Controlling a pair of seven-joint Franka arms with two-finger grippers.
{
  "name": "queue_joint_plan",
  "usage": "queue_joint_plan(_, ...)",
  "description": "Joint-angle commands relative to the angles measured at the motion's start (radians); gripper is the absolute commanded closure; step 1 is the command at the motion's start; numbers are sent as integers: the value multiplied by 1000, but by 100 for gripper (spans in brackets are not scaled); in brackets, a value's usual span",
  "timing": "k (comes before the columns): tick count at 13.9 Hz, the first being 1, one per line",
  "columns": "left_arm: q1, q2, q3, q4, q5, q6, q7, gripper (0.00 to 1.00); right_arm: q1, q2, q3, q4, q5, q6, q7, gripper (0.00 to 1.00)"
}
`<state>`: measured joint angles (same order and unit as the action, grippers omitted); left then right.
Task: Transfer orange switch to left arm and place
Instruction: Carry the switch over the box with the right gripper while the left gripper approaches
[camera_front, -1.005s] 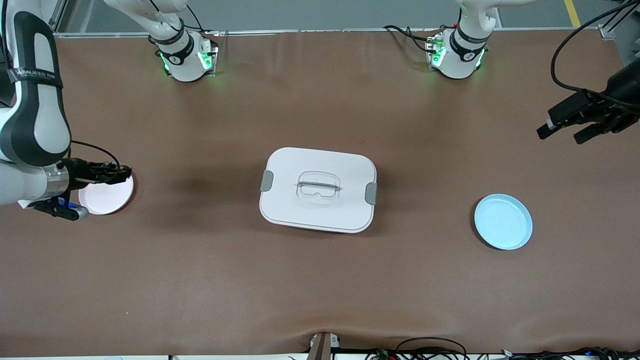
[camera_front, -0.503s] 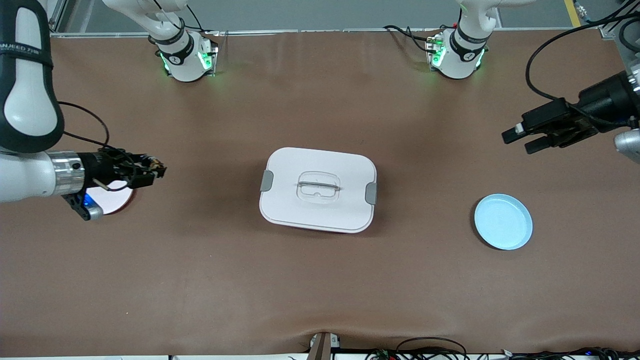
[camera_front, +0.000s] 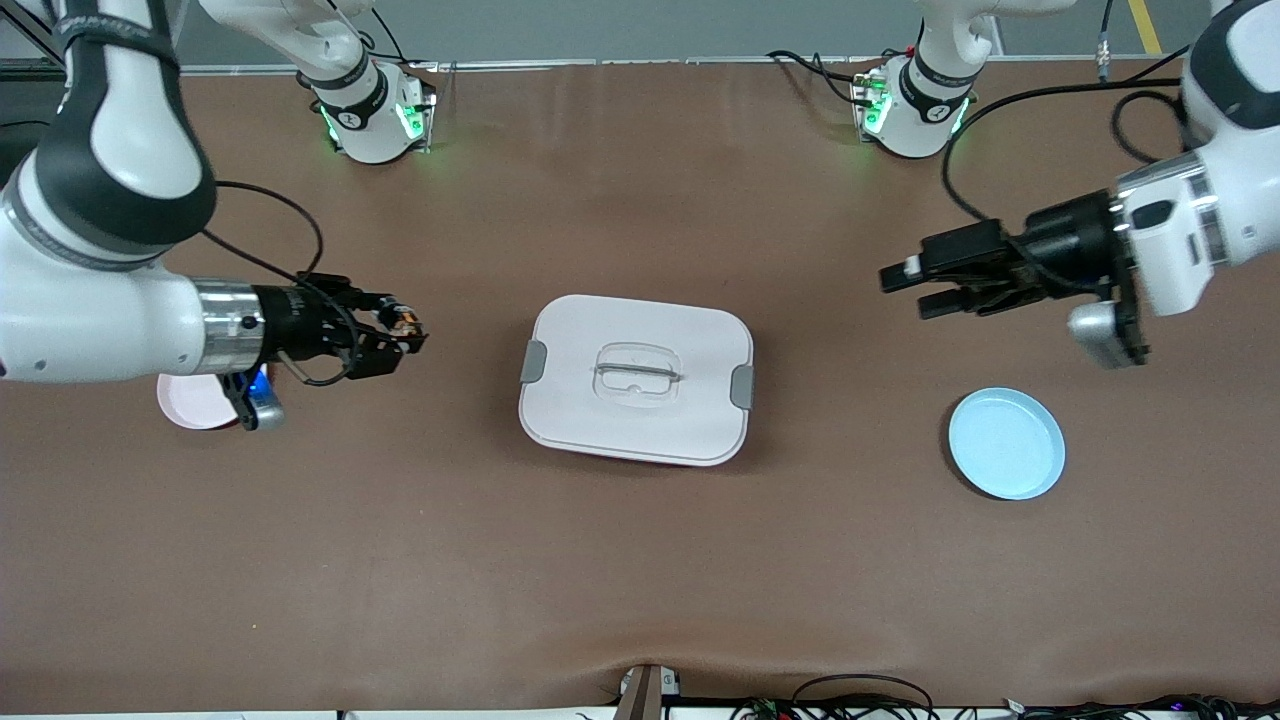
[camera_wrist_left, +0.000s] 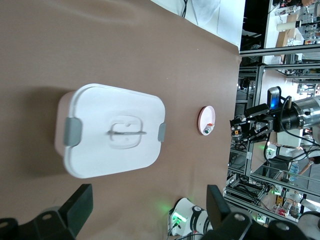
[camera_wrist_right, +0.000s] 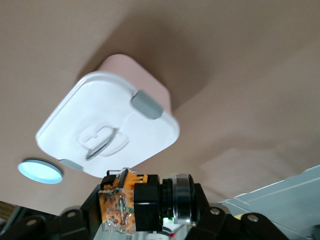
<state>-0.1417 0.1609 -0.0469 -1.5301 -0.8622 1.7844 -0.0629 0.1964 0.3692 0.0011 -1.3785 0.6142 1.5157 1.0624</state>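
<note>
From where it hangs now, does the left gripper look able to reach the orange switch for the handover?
Probably yes, but not straight across. The right gripper holds the orange switch up in the air, and the open left gripper faces it, but the box sits between them, so both must meet above it.

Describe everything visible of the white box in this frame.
The box is a large white rounded-rectangular container that looks like plastic, lid on, with a grey clip at each short end and a recessed clear handle in the lid. The right wrist view shows a pinkish base under the lid. It sits flat mid-table, between the pink plate and the blue plate. Neither gripper touches it.
</note>
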Motion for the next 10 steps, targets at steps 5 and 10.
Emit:
queue_joint_plan(5, -165, 43, 2, 1, -21, 211, -86, 0, 155, 25, -10, 88, 38, 159, 299, 100)
queue_joint_plan(10, -243, 86, -2, 5, -46, 346, -112, 0, 236, 143, -10, 266, 41, 247, 517, 100)
